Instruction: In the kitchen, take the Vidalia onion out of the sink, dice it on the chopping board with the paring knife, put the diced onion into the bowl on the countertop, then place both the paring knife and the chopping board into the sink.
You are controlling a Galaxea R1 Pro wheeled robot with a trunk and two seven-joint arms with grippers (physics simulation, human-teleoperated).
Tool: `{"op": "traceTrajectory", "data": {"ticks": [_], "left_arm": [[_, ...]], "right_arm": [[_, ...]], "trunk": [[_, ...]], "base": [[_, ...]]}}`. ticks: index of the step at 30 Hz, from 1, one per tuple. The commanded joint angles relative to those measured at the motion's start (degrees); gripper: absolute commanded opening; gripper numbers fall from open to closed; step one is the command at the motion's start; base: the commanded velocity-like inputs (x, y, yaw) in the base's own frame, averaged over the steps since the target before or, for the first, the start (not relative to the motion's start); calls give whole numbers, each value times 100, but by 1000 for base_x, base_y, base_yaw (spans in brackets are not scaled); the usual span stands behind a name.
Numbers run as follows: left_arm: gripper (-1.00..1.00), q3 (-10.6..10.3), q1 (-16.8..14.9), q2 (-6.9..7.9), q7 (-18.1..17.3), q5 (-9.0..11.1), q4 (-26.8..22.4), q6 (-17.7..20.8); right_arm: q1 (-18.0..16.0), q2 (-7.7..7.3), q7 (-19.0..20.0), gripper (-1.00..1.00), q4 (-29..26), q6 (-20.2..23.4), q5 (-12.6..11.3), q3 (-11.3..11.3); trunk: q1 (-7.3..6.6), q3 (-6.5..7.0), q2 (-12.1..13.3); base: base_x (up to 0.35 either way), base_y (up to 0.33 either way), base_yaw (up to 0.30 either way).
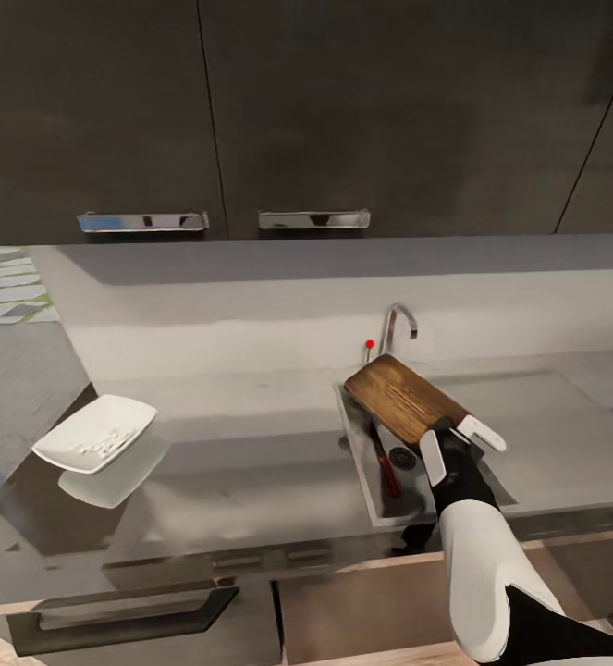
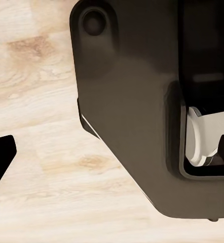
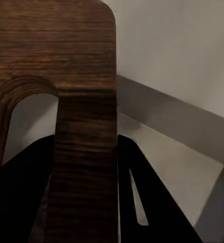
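Observation:
My right gripper (image 1: 459, 442) is shut on the handle end of the chopping board (image 1: 401, 396), a dark brown wooden board that hangs tilted over the sink (image 1: 357, 444). In the right wrist view the board (image 3: 66, 61) stands between the dark fingers (image 3: 142, 192), its oval slot beside them. A slim red-handled knife (image 1: 386, 468), which I take for the paring knife, lies in the basin near the drain. The white bowl (image 1: 98, 433) sits on the countertop (image 1: 251, 462) at the left, with small pale diced onion pieces (image 1: 93, 450) in it. My left gripper (image 2: 117, 152) hangs open over wood flooring.
The chrome tap (image 1: 399, 324) with its red-tipped lever (image 1: 370, 344) stands behind the sink. The flat drainboard (image 1: 565, 444) lies to the right. Dark wall cabinets (image 1: 251, 111) with chrome handles hang above. A dark part of the robot (image 2: 142, 101) is close to the left gripper.

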Motion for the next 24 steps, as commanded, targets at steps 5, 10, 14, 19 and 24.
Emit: {"op": "traceTrajectory", "data": {"ticks": [5,10,14,19,24], "left_arm": [[100,-34,2,6,45,39,-11,12],[100,-34,1,6,45,39,5,12],[100,-34,1,6,45,41,13,12],[100,-34,1,6,45,39,15,12],[100,-34,1,6,45,41,14,12]], "right_arm": [[-5,5,-288,-100,19,12,-374,-6],[-5,5,-709,-100,28,-23,-676,4],[-5,5,-808,-100,34,-31,-715,1],[-5,5,-951,-100,45,-40,-733,2],[-5,5,-1008,-100,38,-41,-741,2]], "trunk": [[4,-11,-12],[4,-11,-12],[4,-11,-12],[4,-11,-12],[4,-11,-12]], "base": [[7,26,0],[1,3,0],[20,58,0],[9,21,0],[1,2,0]]}}
